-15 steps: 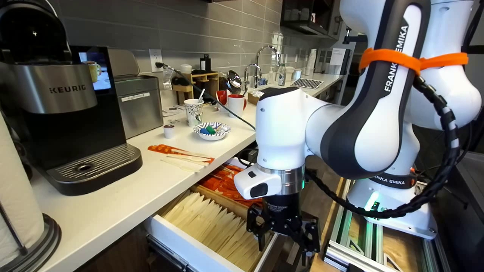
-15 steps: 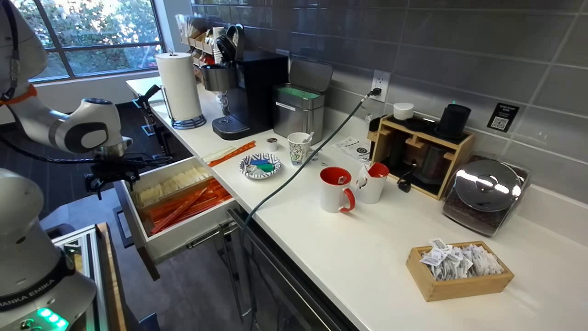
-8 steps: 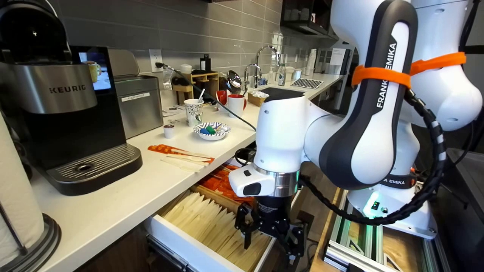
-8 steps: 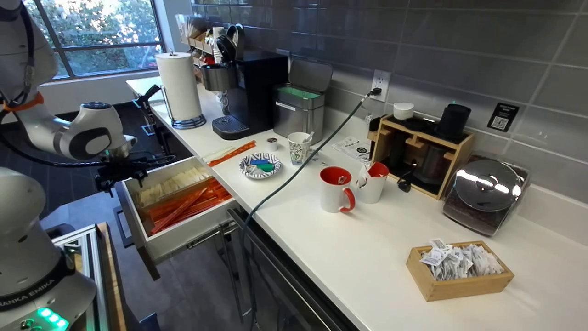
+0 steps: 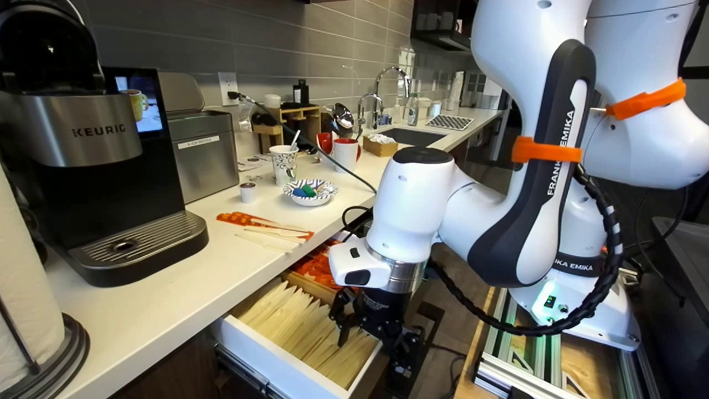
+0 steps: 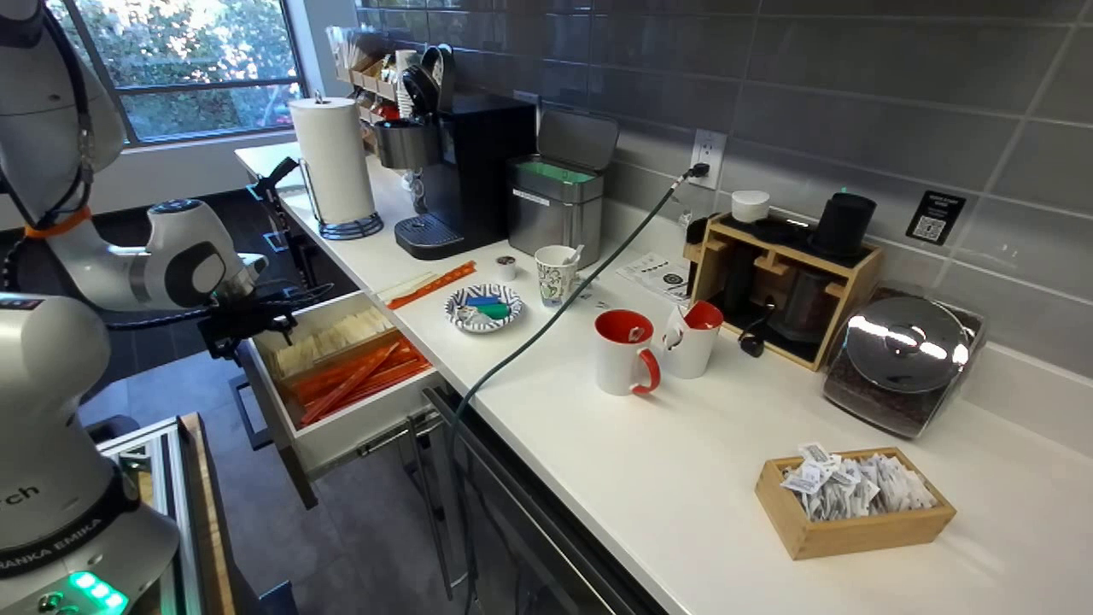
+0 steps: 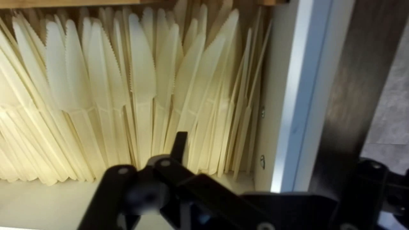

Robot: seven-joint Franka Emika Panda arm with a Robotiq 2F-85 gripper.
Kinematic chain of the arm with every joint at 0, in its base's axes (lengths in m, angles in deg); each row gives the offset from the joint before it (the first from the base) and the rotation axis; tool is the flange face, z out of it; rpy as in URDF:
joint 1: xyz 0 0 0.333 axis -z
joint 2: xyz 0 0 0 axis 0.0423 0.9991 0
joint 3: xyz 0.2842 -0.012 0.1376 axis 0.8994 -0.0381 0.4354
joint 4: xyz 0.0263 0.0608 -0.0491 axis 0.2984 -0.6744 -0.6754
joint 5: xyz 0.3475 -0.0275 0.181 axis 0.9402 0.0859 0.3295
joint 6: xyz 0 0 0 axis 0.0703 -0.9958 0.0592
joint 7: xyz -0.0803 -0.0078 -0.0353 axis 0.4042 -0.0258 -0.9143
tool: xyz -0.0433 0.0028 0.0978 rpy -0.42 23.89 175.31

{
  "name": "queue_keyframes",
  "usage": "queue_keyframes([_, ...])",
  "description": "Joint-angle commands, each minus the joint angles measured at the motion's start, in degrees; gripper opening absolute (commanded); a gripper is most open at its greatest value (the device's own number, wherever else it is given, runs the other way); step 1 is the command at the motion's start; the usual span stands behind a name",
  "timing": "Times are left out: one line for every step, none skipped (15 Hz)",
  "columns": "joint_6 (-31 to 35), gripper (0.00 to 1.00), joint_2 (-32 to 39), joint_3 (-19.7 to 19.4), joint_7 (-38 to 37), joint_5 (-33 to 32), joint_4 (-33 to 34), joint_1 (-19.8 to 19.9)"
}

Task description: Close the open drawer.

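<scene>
outward points drawer (image 6: 359,423), toward robot base (image 5: 579,295), long front (image 6: 280,431) parallel to counter (image 6: 589,474), tool (image 5: 375,354) splayed

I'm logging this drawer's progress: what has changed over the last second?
The gripper moved toward the counter, and the drawer slid a little way in, though it is still open. Nothing was grasped: the gripper stays open, astride the drawer's front panel. The patterned bowl and paper cup stayed put.

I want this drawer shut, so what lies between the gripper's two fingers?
The drawer's front panel, as the wrist view shows; one finger appears over the knives.
</scene>
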Motion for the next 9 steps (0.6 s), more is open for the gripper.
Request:
queue_keyframes([6.42,1.00,4.50,-15.59,-4.83,-1.20,-0.03,-15.07])
queue_keyframes([7.52,1.00,5.26,-19.71,-5.42,-0.19,-0.06,-19.37])
queue_keyframes([8.95,1.00,6.51,-23.30,-5.64,1.79,-0.07,-23.70])
queue_keyframes([9.81,1.00,7.39,-26.62,-6.22,3.70,-0.08,-28.06])
queue_keyframes([10.53,1.00,8.30,-29.39,-6.65,5.57,-0.09,-31.83])
queue_keyframes([11.11,1.00,9.27,-32.00,-7.04,7.65,-0.09,-35.24])
queue_keyframes([11.57,1.00,10.14,-34.27,-7.25,9.85,-0.09,-38.41])
queue_keyframes([12.01,1.00,11.08,-36.60,-7.41,12.28,-0.09,-41.57])
queue_keyframes([12.07,1.00,11.80,-38.66,-7.52,14.55,-0.08,-44.41])
